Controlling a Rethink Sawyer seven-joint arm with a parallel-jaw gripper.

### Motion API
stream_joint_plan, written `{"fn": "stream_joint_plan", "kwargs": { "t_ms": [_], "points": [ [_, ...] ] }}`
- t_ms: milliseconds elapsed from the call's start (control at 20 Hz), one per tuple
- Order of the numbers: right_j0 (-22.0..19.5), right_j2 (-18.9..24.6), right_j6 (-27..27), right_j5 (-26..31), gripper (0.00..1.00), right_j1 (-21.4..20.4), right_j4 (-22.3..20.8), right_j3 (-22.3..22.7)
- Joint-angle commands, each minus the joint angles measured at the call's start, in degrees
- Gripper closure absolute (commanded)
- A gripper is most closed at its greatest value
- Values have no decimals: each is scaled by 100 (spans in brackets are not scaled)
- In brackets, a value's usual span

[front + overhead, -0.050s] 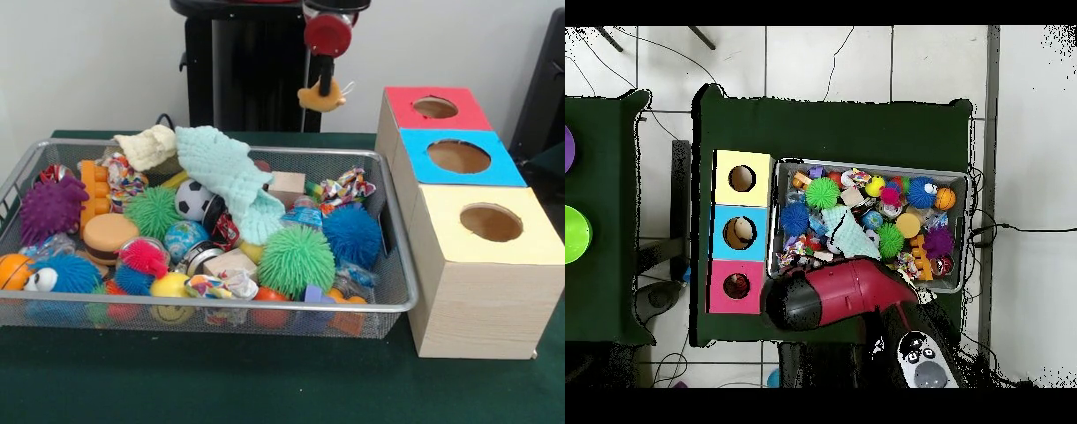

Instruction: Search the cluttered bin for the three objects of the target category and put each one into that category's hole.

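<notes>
Currently, listed near to far as seen from the front.

Item 1, bin (402,305): wire mesh, on the green table (265,384), still packed. Near row: orange ball (12,269), blue googly-eyed fuzz (62,276), yellow smiley (172,287), green spiky ball (296,259). Middle: toy burger (108,237), purple spiky ball (51,209), soccer ball (192,199), blue spiky ball (352,234). Far: pale green cloth (228,177) draped over the pile, cream cloth (147,146) on the far rim.

Item 2, boxes, right of the bin, touching in a row: yellow box (481,265) nearest, blue box (459,157) next, red box (434,108) farthest; one round hole in each top. Overhead, the blue hole shows something pale inside, so at least one drop may be done; the red box's hole shows something red; the yellow hole looks dark and its contents cannot be told.

Item 3, gripper (325,88): hanging above the bin's far right corner, near the red box, clamped on a small orange toy (320,97), seemingly duck-shaped.

Status: one target lifted clear and not yet dropped. The target category is not stated, so which hole suits cannot be told. The remaining count is uncertain.
</notes>
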Motion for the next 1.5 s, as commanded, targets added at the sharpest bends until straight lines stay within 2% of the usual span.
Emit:
{"fn": "stream_joint_plan", "kwargs": {
  "t_ms": [50, 350, 500, 900, 1050, 1500],
  "points": [
    [-55, 448, 353, 593, 100, -171, 383, 566],
    [-101, 641, 589, 390, 100, -169, 884, 919],
    [-164, 804, 654, 25, 100, -147, 1097, 1174],
    [-356, 1344, 863, -981, 100, 280, 1425, 1602],
    [-494, 1610, 923, -1314, 100, 366, 1495, 1740],
    [-768, 1793, 908, -1527, 100, 543, 1316, 1707]
  ]
}}
